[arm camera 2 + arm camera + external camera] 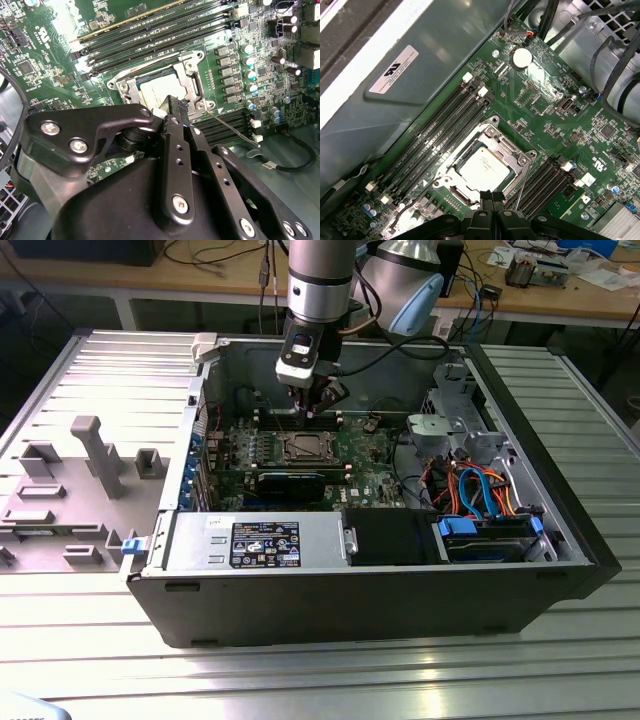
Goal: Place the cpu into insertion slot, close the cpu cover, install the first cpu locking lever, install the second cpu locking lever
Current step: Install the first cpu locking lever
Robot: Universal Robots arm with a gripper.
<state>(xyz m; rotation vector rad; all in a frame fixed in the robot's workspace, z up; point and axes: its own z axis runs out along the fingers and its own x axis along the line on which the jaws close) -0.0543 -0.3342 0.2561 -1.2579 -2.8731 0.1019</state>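
Fingers (487, 199) together over cpu (484, 167), one corner hidden behind them, cpu cover (513, 150) seemingly down, lever (521, 186) raised.

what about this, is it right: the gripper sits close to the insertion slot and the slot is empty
Not empty: the first wrist view shows the cpu lying in the insertion slot. The gripper does sit close to the slot.

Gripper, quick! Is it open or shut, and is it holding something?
The gripper is shut, nothing seen between its tips, which sit by the metal cover around the chip.
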